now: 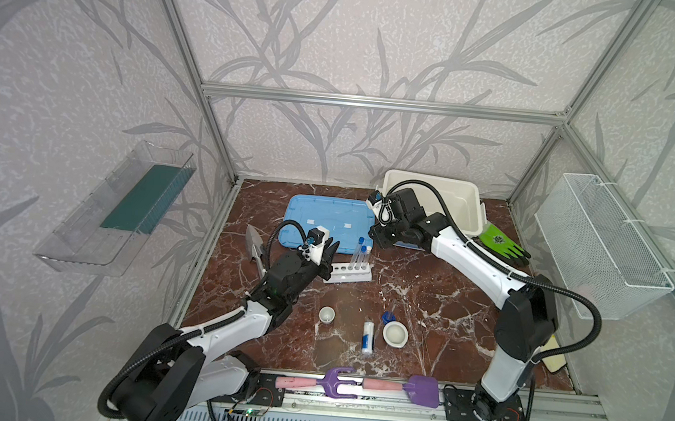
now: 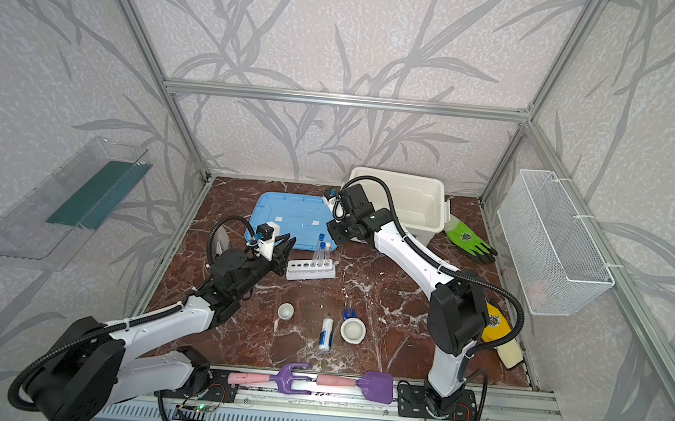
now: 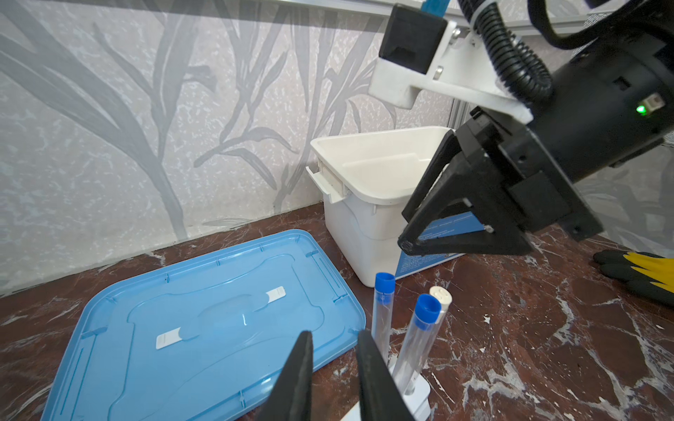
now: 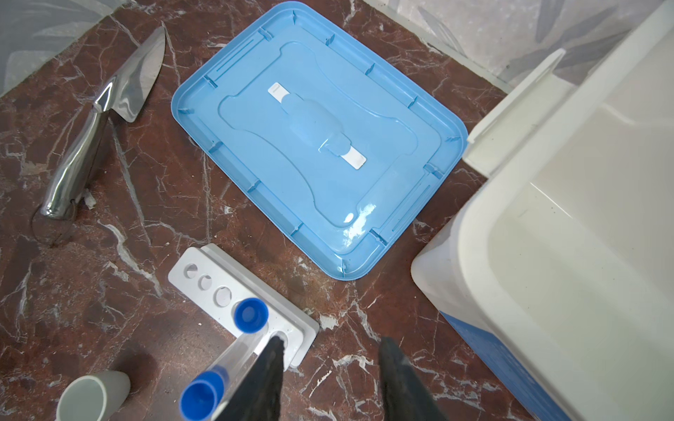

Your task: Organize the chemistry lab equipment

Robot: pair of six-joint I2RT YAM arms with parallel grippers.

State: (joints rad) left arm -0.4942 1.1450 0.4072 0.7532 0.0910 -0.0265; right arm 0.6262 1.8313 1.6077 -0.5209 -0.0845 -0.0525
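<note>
Just beside the left fingers (image 1: pixel 328 256) stands the white six-hole rack (image 1: pixel 349 273). Those fingers are drawn close, leaving a narrow gap with nothing visibly pinched; probably they are there to steady the rack. Two blue-capped test tubes (image 1: pixel 359 251) stand upright in the holes farthest from the left fingers, which keeps them from rolling. Next to the tube caps hang the right fingers (image 1: pixel 375 232), spread and empty, seemingly placed to take a tube. Behind them the white bin (image 1: pixel 457 201) sits open, its blue lid (image 1: pixel 326 219) laid flat alongside, so it looks ready to receive things. Well apart from both pairs of fingers, toward the arm bases, the small white cup (image 1: pixel 326 314), white bowl (image 1: pixel 404 337), small blue piece (image 1: pixel 388 317) and toppled white blue-labelled bottle (image 1: pixel 367 337) wait on the worktop (image 1: pixel 443 312).
</note>
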